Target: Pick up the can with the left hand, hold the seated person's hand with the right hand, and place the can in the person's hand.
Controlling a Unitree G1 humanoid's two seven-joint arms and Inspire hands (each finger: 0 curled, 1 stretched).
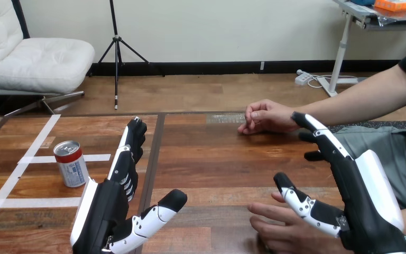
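Observation:
A can with a red top band and white-blue body stands upright on the wooden table at the left. My left hand is open just right of the can, fingers straight and pointing away, thumb spread to the right, not touching the can. My right hand is open at the lower right, fingers slightly bent. The person's near hand lies flat on the table under and beside my right thumb; I cannot tell whether they touch. The person's far hand rests loosely curled on the table further back.
White tape lines mark the table's left part around the can. A dark seam runs between two table boards beside my left hand. The person's forearm reaches in from the right edge.

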